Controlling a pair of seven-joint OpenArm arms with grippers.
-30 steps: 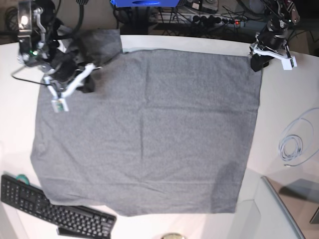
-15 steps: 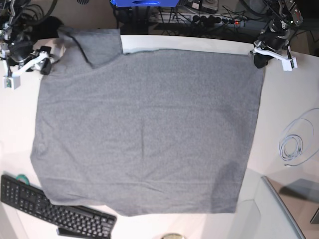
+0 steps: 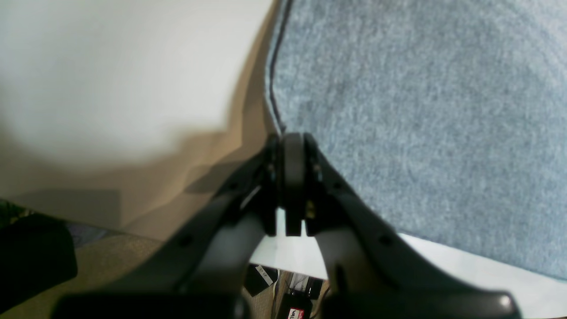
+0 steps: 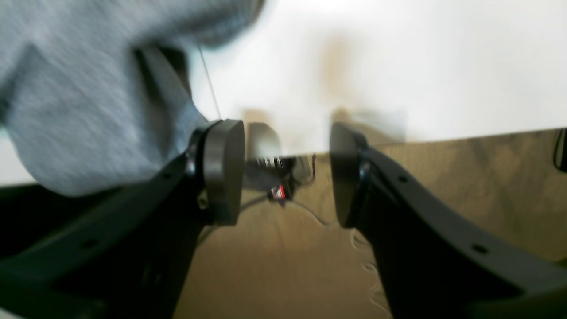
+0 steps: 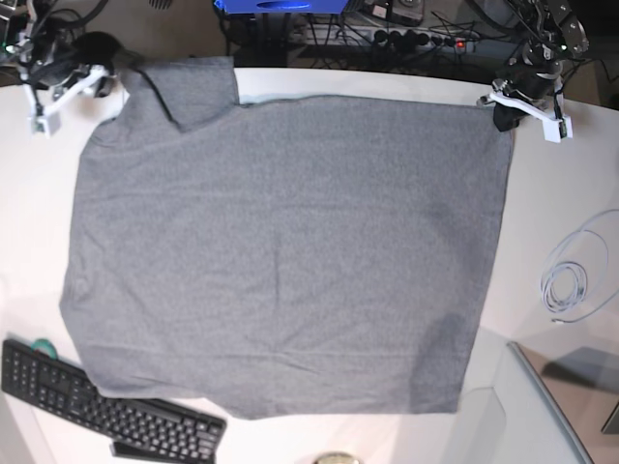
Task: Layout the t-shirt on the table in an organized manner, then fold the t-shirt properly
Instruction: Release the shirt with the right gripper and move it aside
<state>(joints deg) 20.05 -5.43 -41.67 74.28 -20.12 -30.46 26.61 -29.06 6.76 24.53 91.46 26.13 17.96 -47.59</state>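
The heather-grey t-shirt (image 5: 280,251) lies spread flat on the white table (image 5: 551,193). One sleeve (image 5: 189,87) is folded at the far left. My left gripper (image 5: 503,116) sits at the shirt's far right corner. In the left wrist view this gripper (image 3: 292,141) is shut, and the hem of the t-shirt (image 3: 421,110) runs in between its pads. My right gripper (image 5: 95,85) is down at the far left table edge beside the sleeve. In the right wrist view it (image 4: 288,173) is open with nothing between its fingers, and grey fabric (image 4: 88,102) lies just left of it.
A black keyboard (image 5: 106,411) lies at the near left, partly under the shirt's hem. A coiled white cable (image 5: 566,285) rests at the right. A grey panel (image 5: 571,396) stands at the near right corner. Cables and a power strip (image 5: 406,39) lie beyond the far edge.
My right gripper let go of the shirt's far left shoulder, opened and drew back to the far left edge. The shoulder now lies spread out. My left gripper closed at the far right corner.
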